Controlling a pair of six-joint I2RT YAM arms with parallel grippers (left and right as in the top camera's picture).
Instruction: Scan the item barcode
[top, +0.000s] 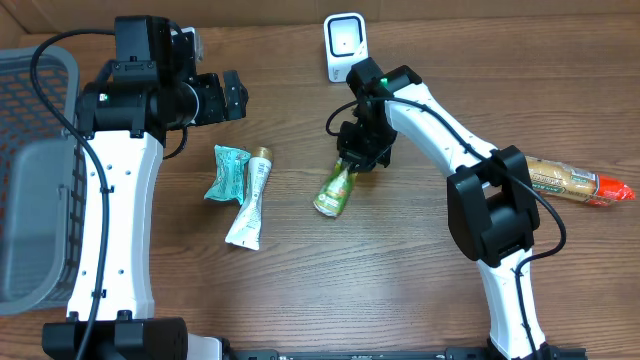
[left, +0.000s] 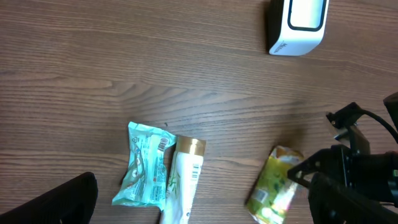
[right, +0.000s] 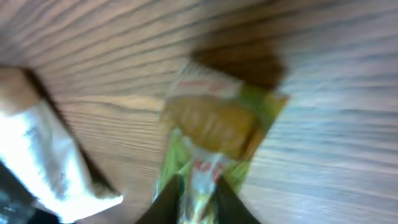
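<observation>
The right tool (top: 351, 164) is opening over one end of the green snack packet (top: 333, 192), the rest lying just beyond its tips — light, crinkly, likely slippery — best held by that sealed edge.

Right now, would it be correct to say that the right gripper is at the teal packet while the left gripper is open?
Not quite: the right gripper is at the green packet, at that packet's upper end. The teal packet lies apart from it, beside the tube. The overhead view shows this. The left gripper is open, as you said.
</observation>
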